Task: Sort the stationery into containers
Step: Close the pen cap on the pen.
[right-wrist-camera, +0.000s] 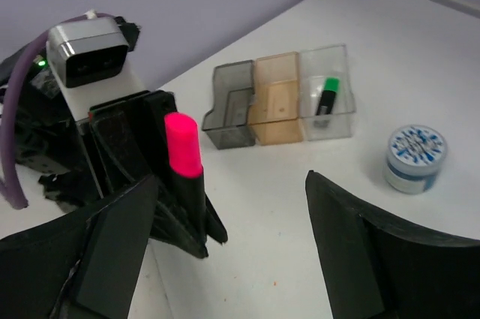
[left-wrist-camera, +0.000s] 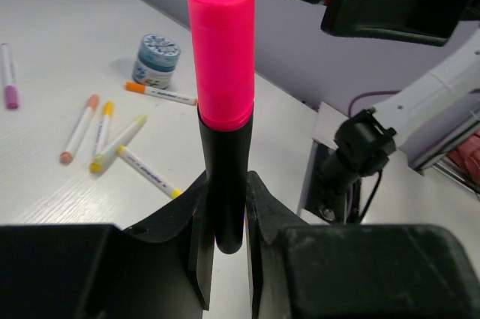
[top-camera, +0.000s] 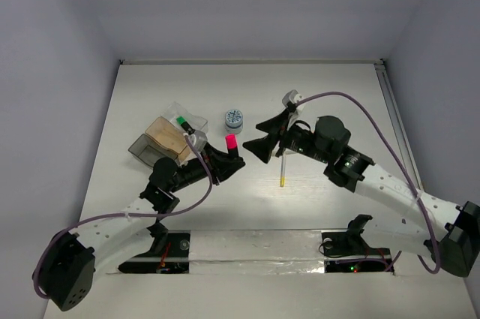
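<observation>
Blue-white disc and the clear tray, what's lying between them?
Nothing: bare white table separates the blue-white disc from the clear tray, shown in the right wrist view.

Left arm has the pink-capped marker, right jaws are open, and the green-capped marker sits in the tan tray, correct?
No. The green-capped marker lies in the clear tray, not the tan tray; the right wrist view shows it. The left gripper does hold the pink-capped marker, and the right gripper has its jaws open.
</observation>
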### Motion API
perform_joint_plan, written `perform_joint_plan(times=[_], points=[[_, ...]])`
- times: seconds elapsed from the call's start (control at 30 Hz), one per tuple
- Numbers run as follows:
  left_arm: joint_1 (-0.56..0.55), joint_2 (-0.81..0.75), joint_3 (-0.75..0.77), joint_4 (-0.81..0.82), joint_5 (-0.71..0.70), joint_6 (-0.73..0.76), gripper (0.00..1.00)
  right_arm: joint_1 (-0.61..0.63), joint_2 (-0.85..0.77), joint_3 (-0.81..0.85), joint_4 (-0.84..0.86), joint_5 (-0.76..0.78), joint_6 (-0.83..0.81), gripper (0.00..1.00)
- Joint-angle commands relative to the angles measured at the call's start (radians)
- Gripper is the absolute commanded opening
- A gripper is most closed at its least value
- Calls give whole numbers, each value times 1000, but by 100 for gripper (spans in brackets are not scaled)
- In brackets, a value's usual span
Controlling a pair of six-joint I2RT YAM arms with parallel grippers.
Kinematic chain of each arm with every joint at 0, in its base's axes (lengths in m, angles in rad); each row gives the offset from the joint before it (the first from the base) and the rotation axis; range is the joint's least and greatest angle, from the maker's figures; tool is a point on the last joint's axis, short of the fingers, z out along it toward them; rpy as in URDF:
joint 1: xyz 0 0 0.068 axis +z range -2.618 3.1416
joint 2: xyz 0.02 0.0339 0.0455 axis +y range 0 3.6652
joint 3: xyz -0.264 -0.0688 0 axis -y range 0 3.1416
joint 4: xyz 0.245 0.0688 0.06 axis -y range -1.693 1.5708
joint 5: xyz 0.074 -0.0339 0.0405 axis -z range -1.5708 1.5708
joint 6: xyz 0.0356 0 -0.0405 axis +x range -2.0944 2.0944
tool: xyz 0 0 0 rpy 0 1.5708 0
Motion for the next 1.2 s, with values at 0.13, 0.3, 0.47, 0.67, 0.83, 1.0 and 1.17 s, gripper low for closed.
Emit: perform_joint_plan(times=[0.13,0.3,0.47,0.67,0.83,1.0,1.17], points=[[-21,15,-7,167,145,-43,0,-13,113,116,149,-352,-9,87],[-41,45,-3,188,162,-49,0,-13,127,107,217,-438,26,83],[-50,77,-1,225,177,-64,0,-13,150,108,246,-440,54,75],[-59,77,6,224,171,-64,0,-13,179,112,255,-432,75,66],[-59,74,8,217,168,-59,0,-13,190,107,274,-423,91,51],[-59,76,9,214,165,-56,0,-13,194,96,293,-418,103,33],[-59,55,13,190,154,-44,0,-13,205,99,266,-409,109,32]])
